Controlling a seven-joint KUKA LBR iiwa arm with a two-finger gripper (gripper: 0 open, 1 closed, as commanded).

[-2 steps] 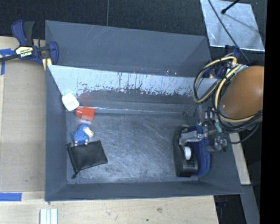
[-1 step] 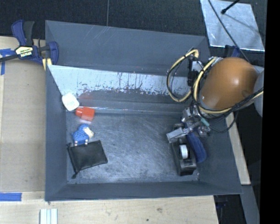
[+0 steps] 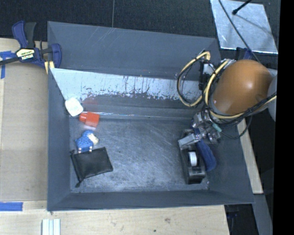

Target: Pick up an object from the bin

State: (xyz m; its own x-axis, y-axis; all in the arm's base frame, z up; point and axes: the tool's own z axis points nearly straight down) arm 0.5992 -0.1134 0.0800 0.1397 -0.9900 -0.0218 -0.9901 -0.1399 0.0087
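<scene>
Overhead, the gripper hangs low at the right end of the grey metal bin, just above the far end of a black dispenser-shaped object that carries a white roll and lies lengthwise against the right wall near the near-right corner. A blue piece runs along this object's right side; whether it belongs to the object cannot be told. Whether the gripper is spread or closed is also not resolved from this angle, and nothing is seen clamped in it. The wrist's orange cover leans in from the right, probably to clear the sloping wall. Well apart, at the left end, lie a white tablet-like item, an orange block, a small blue-and-white toy and a black pouch. The pouch touches the toy, and all four are probably too far off to hinder a grasp.
</scene>
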